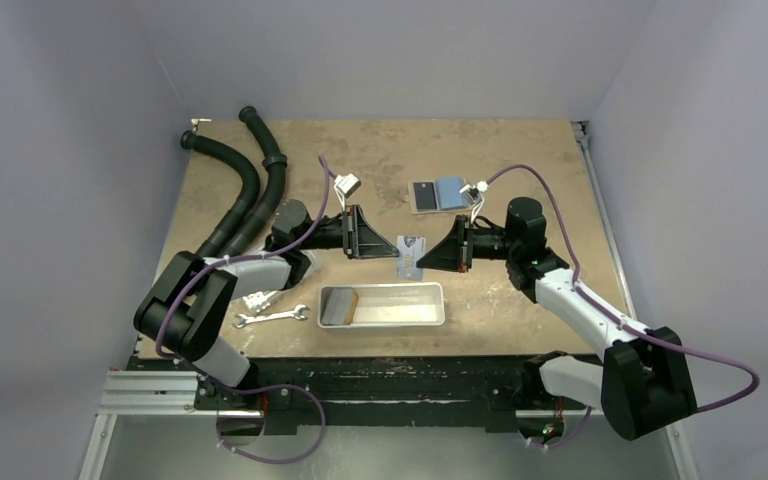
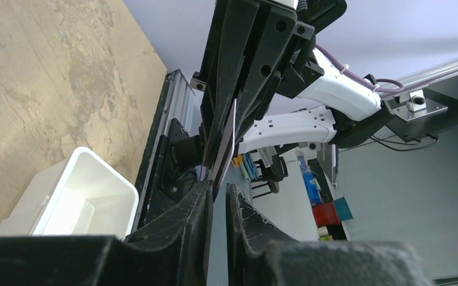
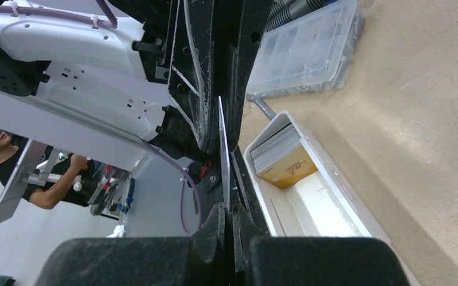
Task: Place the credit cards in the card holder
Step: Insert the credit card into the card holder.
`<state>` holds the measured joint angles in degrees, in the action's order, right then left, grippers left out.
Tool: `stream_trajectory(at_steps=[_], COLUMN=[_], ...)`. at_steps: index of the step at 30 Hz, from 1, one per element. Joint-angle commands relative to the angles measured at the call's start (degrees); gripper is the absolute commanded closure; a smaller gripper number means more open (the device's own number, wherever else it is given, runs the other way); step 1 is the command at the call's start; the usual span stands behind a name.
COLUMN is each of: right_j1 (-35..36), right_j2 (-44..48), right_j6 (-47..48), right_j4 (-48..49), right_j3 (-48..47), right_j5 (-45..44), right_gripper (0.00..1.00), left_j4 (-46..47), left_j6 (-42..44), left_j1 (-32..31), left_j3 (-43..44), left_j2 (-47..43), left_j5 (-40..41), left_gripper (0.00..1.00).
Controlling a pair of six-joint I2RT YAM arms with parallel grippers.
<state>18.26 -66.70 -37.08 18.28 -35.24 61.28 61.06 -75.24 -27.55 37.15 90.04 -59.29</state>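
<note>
Credit card [image 1: 410,257] hangs mid-air between both grippers, long axis running near-to-far. Right gripper [image 3: 228,211] is clamped on one edge, left gripper [image 2: 219,189] sits a crack apart at the other. Card holder [image 1: 450,192] lies open just beyond, nearer the right arm.

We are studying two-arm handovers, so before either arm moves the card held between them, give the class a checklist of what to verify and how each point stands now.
1. Right fingers shut on the held card: ok, pinched edge-on.
2. Left fingers gripping the same card: cannot tell, a gap shows between them.
3. Card holder lying open on the table: ok.
4. A blue panel free: ok, the right one; a dark card covers the left.
5. More cards waiting: ok, stacked cards sit at the left end of the white tray.
</note>
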Motion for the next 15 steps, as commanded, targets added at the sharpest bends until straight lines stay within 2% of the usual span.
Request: stream_trajectory(at_steps=[1,3,5,6,8,9,10,12,13,15], right_j1=[-0.16,-0.16,-0.16,-0.16,-0.16,-0.17,-0.17,-0.65,-1.57,-4.64], right_j2=[0.25,0.16,0.08,0.08,-0.29,-0.73,-1.31,-2.82,-4.00,-6.51], right_j6=[-0.05,-0.01,0.16,0.31,0.96,1.96,2.64,5.17,7.47,5.26], right_j4=[2.60,2.46,2.26,1.86,0.20,-1.14,-2.74,-10.36,-14.58,-13.75], right_j3=[-1.23,-1.27,-1.39,-1.63,-2.38,-2.99,-3.70,-6.72,-9.60,-10.99], right_j5=[0.18,0.16,0.01,-0.16,-1.80,-2.62,-3.77,-12.05,-16.31,-19.90], right_gripper=[1.00,1.00,1.00,1.00,1.00,0.93,0.81,0.59,0.52,0.44], left_j4=[-0.65,-3.41,-8.29,-12.16,-23.17,-28.81,-33.23,-41.71,-43.09,-42.81], left_j6=[3.55,5.23,8.24,10.60,18.69,21.66,23.60,25.60,25.06,22.89], left_j1=[-1.33,-1.49,-1.54,-1.54,-1.54,-1.54,-1.45,-0.59,0.26,1.47], left_j3=[0.33,1.05,2.10,2.86,6.08,7.61,9.32,12.77,14.03,15.95], left_j2=[-0.21,-0.29,-0.49,-0.74,-1.31,-1.29,-1.02,0.89,2.19,5.18], left_j5=[-2.41,-2.26,-1.81,-1.47,0.49,2.05,3.95,8.03,8.96,10.31], left_gripper=[0.83,0.86,0.94,0.99,1.00,1.00,1.00,1.00,1.00,1.00])
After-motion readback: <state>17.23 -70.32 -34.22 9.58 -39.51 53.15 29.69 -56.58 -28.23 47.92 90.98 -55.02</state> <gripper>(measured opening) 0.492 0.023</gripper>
